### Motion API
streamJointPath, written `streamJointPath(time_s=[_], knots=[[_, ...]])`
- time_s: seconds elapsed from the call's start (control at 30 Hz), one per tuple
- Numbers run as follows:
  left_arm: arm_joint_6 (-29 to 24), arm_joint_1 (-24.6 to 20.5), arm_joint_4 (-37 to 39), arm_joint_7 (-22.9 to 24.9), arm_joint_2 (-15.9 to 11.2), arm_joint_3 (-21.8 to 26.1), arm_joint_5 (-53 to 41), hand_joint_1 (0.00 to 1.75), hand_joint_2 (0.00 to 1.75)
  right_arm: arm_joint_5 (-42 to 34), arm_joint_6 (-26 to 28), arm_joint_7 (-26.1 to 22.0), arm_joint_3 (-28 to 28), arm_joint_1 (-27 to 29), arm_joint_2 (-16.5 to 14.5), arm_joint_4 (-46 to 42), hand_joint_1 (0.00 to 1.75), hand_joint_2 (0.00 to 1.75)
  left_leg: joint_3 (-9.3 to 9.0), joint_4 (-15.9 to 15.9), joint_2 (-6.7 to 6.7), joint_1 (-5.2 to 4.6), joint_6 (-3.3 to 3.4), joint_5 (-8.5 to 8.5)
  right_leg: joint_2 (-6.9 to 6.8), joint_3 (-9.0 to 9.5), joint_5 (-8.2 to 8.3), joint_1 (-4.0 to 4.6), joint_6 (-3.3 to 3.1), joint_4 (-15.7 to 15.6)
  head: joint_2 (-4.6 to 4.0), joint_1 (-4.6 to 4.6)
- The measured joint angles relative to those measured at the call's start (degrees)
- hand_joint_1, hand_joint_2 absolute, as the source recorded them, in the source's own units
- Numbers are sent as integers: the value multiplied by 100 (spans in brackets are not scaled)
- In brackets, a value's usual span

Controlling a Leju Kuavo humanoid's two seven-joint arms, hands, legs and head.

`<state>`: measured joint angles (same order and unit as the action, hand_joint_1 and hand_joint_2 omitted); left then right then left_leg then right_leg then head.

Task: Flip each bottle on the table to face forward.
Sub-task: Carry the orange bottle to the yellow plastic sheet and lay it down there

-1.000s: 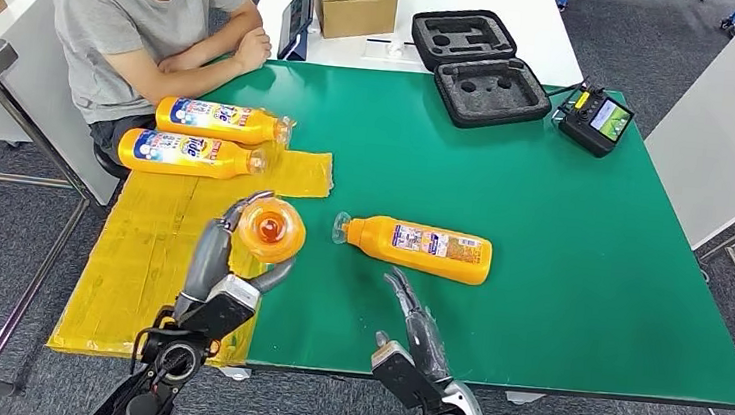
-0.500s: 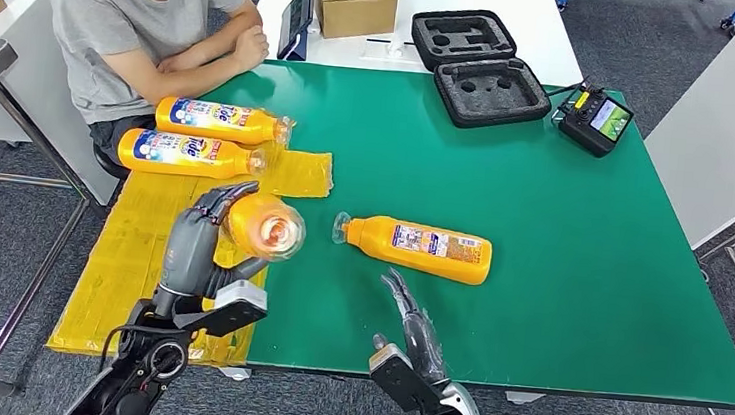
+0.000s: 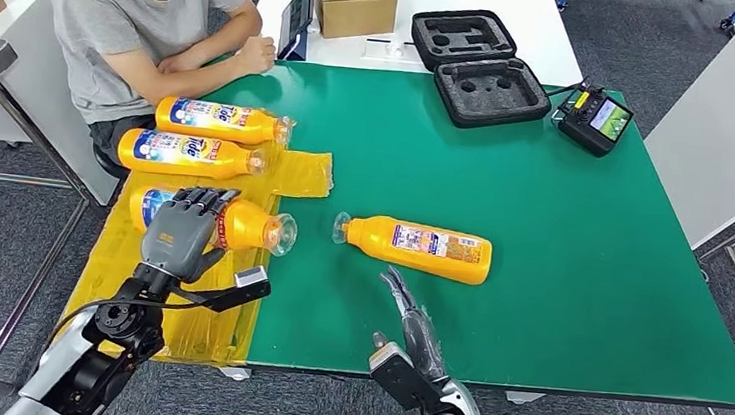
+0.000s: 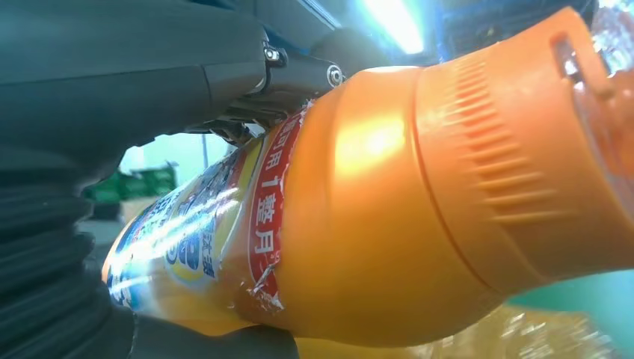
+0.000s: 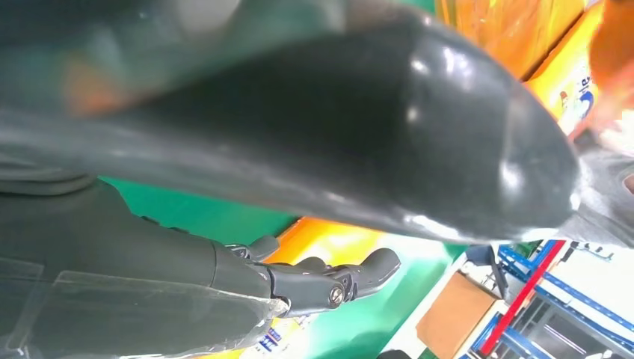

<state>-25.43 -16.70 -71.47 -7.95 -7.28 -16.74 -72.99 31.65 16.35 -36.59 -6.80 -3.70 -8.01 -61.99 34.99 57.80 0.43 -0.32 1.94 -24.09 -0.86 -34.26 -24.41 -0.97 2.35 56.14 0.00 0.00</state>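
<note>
Head view, left hand (image 3: 181,231): an orange bottle (image 3: 241,226) is gripped from above, lying on its side over the yellow sheet (image 3: 136,278), cap toward the green tabletop (image 3: 561,245).
Head view, right hand (image 3: 413,327): fingers are held straight and apart, nothing is held; it is placed near a second bottle (image 3: 420,248) lying label-up on the tabletop.
Head view, far side: two more bottles (image 3: 213,120) (image 3: 187,154) are laid side by side near a seated person (image 3: 129,16).
Left wrist view: the gripped bottle (image 4: 359,217) is seen close, fingers (image 4: 299,75) wrapped over its label.
Right wrist view: dark fingers (image 5: 321,280) are seen extended over the green surface.
</note>
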Motion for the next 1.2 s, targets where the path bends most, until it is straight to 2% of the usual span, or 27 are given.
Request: streamJointPath(time_s=[0.27, 0.4, 0.7, 0.83, 1.2], knots=[[256, -397, 598, 342, -2, -167, -445, 175, 175, -11, -43, -15, -14, -5, -2, 5, 0, 0, 3, 0, 0, 0, 0, 0, 0, -1, 0, 0, 0, -1, 0, 0], [456, -570, 937, 386, -5, -227, -575, 175, 175, -12, -86, -13, -20, -1, -2, 6, 0, 0, 2, 0, 1, 0, 0, 0, 1, -3, 0, 1, 0, -1, 0, 0], [515, -898, 1675, 375, 61, -369, -649, 174, 175, -18, -90, -16, -23, -2, -2, 7, 0, 0, 2, 0, 1, 0, -1, 0, 2, -3, 0, 0, 0, 0, 0, 1], [692, -1023, 1960, 223, 104, -412, -462, 171, 175, -19, -90, -26, -23, -3, -1, 9, 0, 175, 3, 0, 1, -1, -1, 0, 1, -3, 0, 0, 0, -1, 0, 0], [798, -1341, 2461, 143, 196, -508, -300, 171, 175, -87, -66, -77, -43, -10, 21, 90, 0, 175, 2, 0, 1, 0, -1, 1, 1, -1, 0, 1, 0, 0, 0, 0]])
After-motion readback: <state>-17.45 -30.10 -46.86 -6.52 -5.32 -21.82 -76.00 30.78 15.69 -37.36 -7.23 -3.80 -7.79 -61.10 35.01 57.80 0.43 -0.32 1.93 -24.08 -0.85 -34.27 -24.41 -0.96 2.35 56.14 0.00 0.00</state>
